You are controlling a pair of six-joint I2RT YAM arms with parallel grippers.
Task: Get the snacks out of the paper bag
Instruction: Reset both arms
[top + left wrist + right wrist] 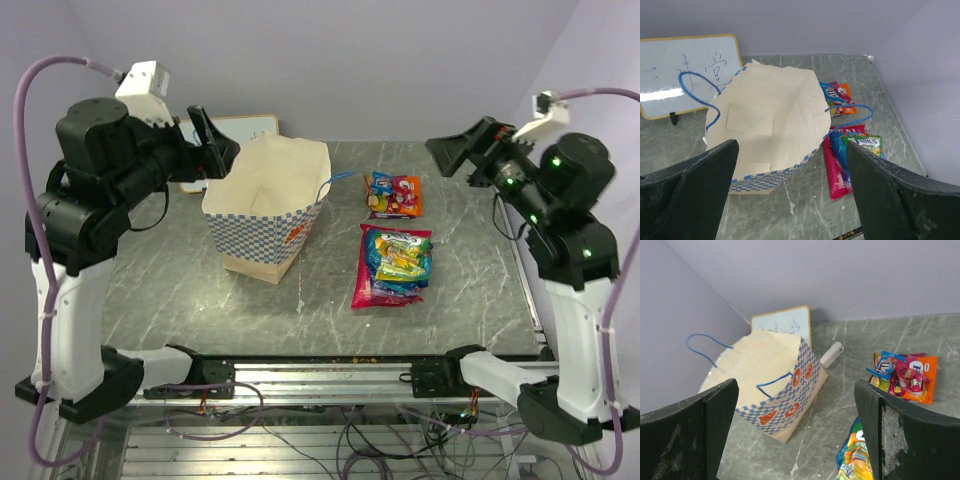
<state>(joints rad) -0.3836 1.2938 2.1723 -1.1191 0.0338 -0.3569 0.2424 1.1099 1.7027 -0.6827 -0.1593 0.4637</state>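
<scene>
Snacks (395, 250) lie outside the paper bag (265, 215), ahead of the right gripper (455, 155); the bag sits ahead of the left gripper (212, 145). Both jaws spread, empty. Snagging a cord handle (695, 90) could topple the bag

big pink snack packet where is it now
In the top view the big pink snack packet lies flat on the table right of the paper bag, just nearer the arms than the orange packet.
</scene>
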